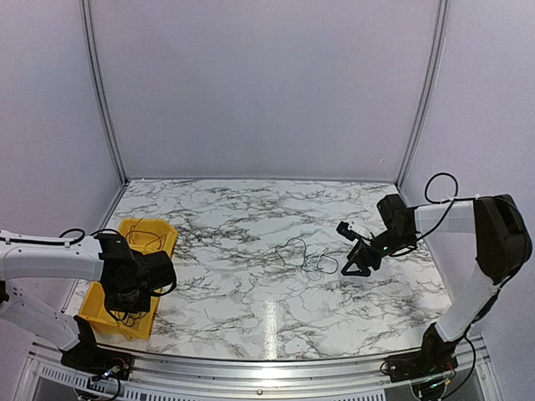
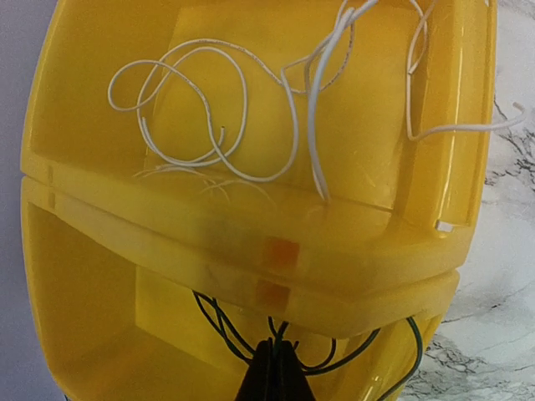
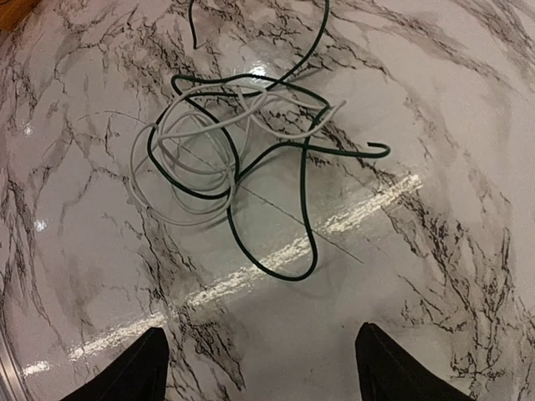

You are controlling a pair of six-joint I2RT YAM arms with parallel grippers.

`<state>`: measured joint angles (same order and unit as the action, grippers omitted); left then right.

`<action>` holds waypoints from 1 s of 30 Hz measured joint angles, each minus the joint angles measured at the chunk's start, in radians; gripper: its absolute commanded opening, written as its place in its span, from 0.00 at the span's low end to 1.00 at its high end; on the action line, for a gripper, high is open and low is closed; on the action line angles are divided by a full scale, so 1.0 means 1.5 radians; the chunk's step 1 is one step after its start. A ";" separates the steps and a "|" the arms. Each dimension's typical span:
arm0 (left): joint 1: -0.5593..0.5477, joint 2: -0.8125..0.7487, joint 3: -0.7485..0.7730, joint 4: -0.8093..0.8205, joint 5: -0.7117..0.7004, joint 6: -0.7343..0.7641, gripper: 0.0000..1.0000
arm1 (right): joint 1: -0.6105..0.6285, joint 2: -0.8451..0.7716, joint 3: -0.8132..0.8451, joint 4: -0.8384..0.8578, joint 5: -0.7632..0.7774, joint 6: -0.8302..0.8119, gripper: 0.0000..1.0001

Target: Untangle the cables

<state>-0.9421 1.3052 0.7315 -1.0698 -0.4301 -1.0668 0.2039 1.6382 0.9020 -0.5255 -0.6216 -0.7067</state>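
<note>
Marble-patterned table [image 1: 251, 326] with pale walls on three sides.

Top external view:
- Two yellow bins [image 1: 164, 236] stand end to end at the lower left of the frame.
- My left gripper [image 1: 129, 302] is over the nearer bin, and thin dark strands show just below it.
- A loose tangle of cables [image 1: 305, 255] lies on the bare marble right of centre.
- My right gripper [image 1: 346, 249] is just right of the tangle, jaws spread, not touching it.

Left wrist view:
- The bins fill the frame, and the rim between them crosses it from left to right.
- The far bin, in the upper half, holds white cables [image 2: 209, 109] in loose loops. One strand hangs over its right wall onto the marble.
- The near bin, in the lower half, holds dark cables [image 2: 221, 326].
- My left fingers [image 2: 276, 376] at bottom centre are pressed fully together. The dark strands converge at their tips from both sides, so I record the grip as closed on them.

Right wrist view:
- The tangle sits in the upper centre of the frame, flat on the marble.
- It is made of dark green strands wound through pale grey-white loops, with one dark loop trailing toward the centre and another strand running off the top edge.
- My right fingers [image 3: 125, 372] show at the lower left and lower right corners, spread wide with nothing between them, and they are clear of the tangle.
</note>
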 measured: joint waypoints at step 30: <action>0.032 -0.033 0.124 -0.217 -0.043 -0.091 0.49 | 0.012 -0.044 0.037 -0.048 -0.028 -0.006 0.75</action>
<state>-0.8944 1.2552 0.9176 -1.3952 -0.4942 -1.2037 0.2226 1.5719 0.9581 -0.5980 -0.6636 -0.7151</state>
